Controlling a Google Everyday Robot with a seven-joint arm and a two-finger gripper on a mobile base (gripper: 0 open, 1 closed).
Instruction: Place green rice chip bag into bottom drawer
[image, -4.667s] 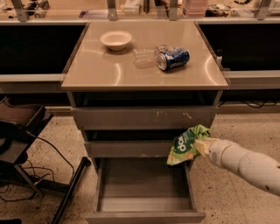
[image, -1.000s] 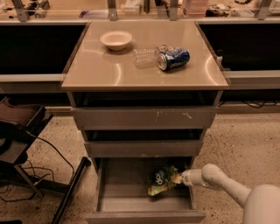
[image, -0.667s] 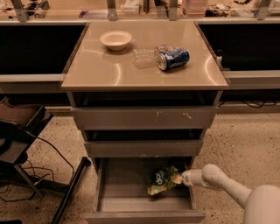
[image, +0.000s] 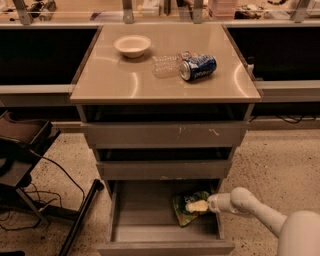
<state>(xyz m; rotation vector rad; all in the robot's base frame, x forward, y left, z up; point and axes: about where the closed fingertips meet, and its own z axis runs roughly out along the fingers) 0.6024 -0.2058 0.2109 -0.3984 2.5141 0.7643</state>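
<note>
The green rice chip bag (image: 184, 209) is inside the open bottom drawer (image: 165, 246), at its right side, low near the drawer floor. My gripper (image: 199, 205) reaches in over the drawer's right wall from the lower right. It is open at the bag's right edge, with one cream finger lying across the foil. The white arm (image: 260, 212) runs back to the lower right corner. The part of the bag under the finger is hidden.
The middle drawer (image: 165, 169) and the scratched upper drawer (image: 165, 135) stand slightly open above. On the cabinet top (image: 110, 80) are a white bowl (image: 132, 45), a clear plastic bottle (image: 165, 65) and a blue soda can (image: 199, 67). A black chair base (image: 30, 150) stands at the left.
Since 4.7 s ago, my gripper has carried the bag from beside the middle drawer down into the bottom drawer. Over the last second, my gripper has opened and let go of the bag.
</note>
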